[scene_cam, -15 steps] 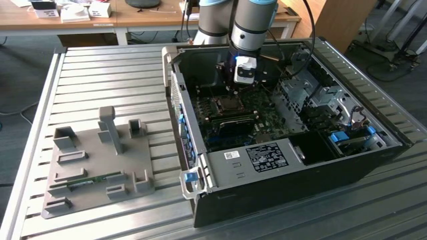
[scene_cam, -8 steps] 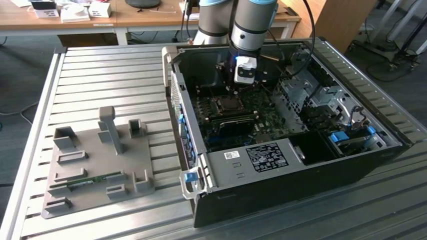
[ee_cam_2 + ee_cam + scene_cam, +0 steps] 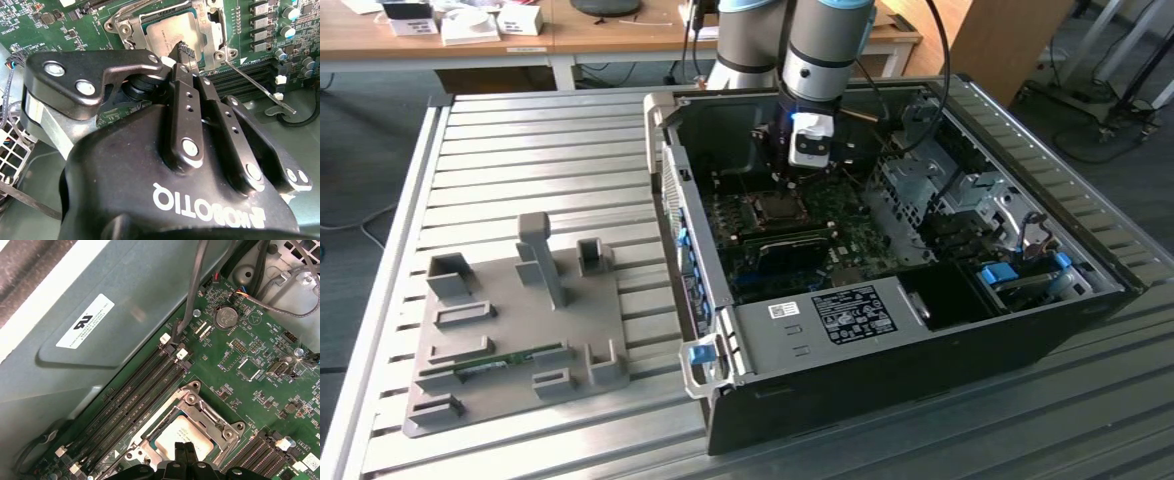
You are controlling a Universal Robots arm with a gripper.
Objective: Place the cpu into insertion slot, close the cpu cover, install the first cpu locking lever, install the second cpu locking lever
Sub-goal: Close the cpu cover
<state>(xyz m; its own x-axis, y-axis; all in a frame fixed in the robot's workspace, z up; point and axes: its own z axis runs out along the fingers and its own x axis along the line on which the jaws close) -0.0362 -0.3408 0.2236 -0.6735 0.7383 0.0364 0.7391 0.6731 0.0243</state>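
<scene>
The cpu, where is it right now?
In both wrist views the cpu sits on the motherboard, framed by the cpu cover, beside the memory slots, right at the hand.

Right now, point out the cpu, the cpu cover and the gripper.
cpu (image 3: 176, 433): first wrist view, on its silvery top.
cpu cover (image 3: 214, 416): first wrist view, on one side of its metal frame.
gripper (image 3: 182, 50): second wrist view, between its fingertips.

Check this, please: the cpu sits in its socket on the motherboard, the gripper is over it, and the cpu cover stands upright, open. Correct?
One thing is wrong: the cpu cover is not upright. In the first wrist view it lies flat, framing the cpu. The rest holds: the cpu sits in its socket on the motherboard, with the gripper over it.
</scene>
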